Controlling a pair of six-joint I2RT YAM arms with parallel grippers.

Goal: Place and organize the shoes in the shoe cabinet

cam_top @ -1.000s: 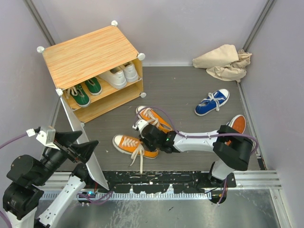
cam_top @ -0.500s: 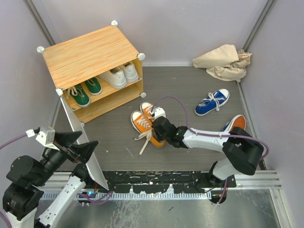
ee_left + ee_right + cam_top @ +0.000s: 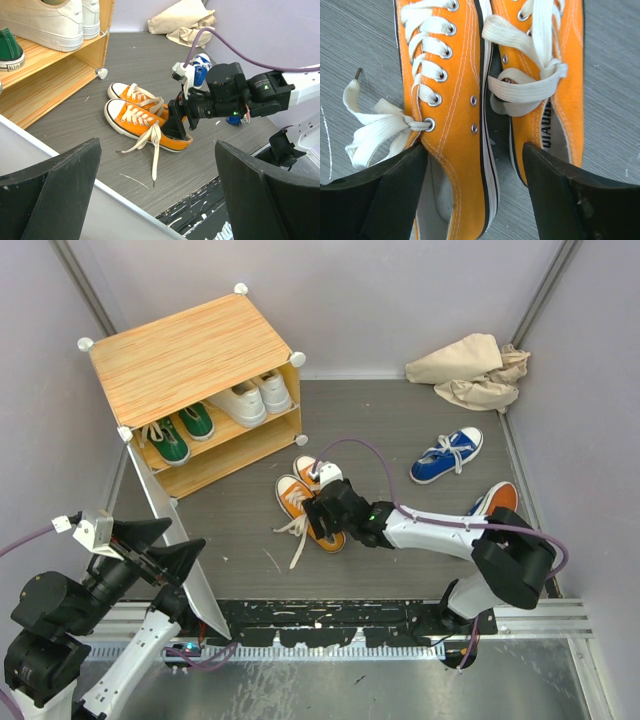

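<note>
The shoe cabinet (image 3: pixel 190 355) stands at the back left with green shoes (image 3: pixel 180 432) and white shoes (image 3: pixel 250 398) on its shelf. Two orange shoes (image 3: pixel 305 502) lie side by side on the floor in front of it. My right gripper (image 3: pixel 325 508) is open at their heels; in the right wrist view one finger (image 3: pixel 385 200) hangs over the left orange shoe (image 3: pixel 450 100) and the other over the right orange shoe (image 3: pixel 560 75). A blue shoe (image 3: pixel 447 455) lies at the right. My left gripper (image 3: pixel 160 545) is open and empty beside the cabinet door (image 3: pixel 175 540).
A crumpled beige cloth (image 3: pixel 470 370) lies in the back right corner. Another blue shoe (image 3: pixel 497 498) shows partly behind the right arm. A loose white lace (image 3: pixel 152 155) trails from the nearer orange shoe toward the front rail. Grey walls close in on three sides.
The right arm drew the two orange shoes together and moved them toward the cabinet. Its jaws then opened and let go. The left arm barely moved.
</note>
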